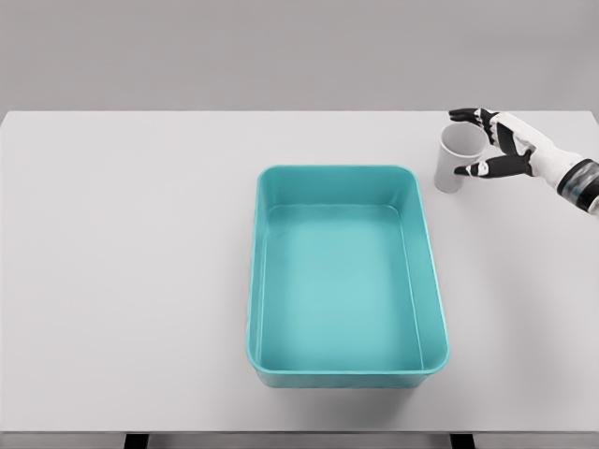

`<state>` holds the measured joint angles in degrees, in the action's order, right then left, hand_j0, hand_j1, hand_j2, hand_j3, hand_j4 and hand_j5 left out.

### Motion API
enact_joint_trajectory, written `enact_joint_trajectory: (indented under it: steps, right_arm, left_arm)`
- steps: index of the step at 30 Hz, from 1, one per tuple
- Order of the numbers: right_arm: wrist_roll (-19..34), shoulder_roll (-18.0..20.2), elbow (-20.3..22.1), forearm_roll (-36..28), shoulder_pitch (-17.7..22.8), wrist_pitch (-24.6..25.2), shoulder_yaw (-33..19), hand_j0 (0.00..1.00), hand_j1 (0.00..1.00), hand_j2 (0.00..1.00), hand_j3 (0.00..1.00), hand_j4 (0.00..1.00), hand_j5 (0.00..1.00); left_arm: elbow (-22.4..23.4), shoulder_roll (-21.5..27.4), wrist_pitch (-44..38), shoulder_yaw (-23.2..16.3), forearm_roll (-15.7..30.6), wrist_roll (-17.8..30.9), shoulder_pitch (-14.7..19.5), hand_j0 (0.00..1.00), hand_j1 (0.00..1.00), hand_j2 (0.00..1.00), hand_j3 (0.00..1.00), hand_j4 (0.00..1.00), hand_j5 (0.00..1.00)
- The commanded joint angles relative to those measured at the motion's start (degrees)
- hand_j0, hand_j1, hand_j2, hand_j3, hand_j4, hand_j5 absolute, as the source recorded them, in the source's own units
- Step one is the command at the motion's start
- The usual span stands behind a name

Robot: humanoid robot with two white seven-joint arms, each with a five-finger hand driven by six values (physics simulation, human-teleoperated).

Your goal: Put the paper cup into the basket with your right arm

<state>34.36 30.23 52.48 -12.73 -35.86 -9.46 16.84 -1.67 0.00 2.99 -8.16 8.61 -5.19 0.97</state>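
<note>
Starting at the left of my head view: bare white table (122,262), and no left arm anywhere in shot. Moving to the middle, the teal basket (347,277) sits open side up, nothing in it, its long axis running away from me.

Now right of the basket's far corner, there's the paper cup (457,156), upright on the table, mouth up, near the basket but apart from it. And at the far right my right hand (496,145) reaches in from the edge, right up against the cup's right side. The fingers are spread into a wide cradle, upper fingers over the rim, thumb low against the wall. I can't tell if they're truly pressing yet; it reads to me as a grasp closing, not a firm hold.

What matters here: the cup lies just left of the hand, and the basket lies left and nearer me again. So once I squeeze, I'd judge it's lift, carry left and toward me, then release over the basket.
</note>
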Motion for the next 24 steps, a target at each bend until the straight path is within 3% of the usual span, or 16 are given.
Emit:
enact_joint_trajectory:
  steps: [1,15,20,24]
  right_arm:
    - [0.64,0.0,0.07,0.95,0.0,-0.03,0.65,0.73,0.73,0.73,0.73,0.73,0.73]
    - [0.64,0.09,2.71,0.69,0.18,-2.67,-0.32,0.75,0.75,0.75,0.75,0.75,0.75]
    - [0.64,0.35,6.31,0.6,0.44,-3.29,-1.46,0.75,0.75,0.75,0.75,0.75,0.75]
    - [0.64,0.79,12.38,0.69,0.79,-3.2,-1.46,0.75,0.75,0.75,0.75,0.75,0.75]
  left_arm:
    - [0.0,0.0,-0.01,-0.01,0.0,0.01,0.0,1.0,1.0,1.0,1.0,1.0,1.0]
    - [0.0,0.0,-0.01,-0.01,0.0,0.01,0.0,1.0,1.0,1.0,1.0,1.0,1.0]
    - [0.0,0.0,-0.01,-0.01,0.0,0.01,0.0,1.0,1.0,1.0,1.0,1.0,1.0]
    - [0.0,0.0,0.0,-0.01,0.0,0.01,0.0,1.0,1.0,1.0,1.0,1.0,1.0]
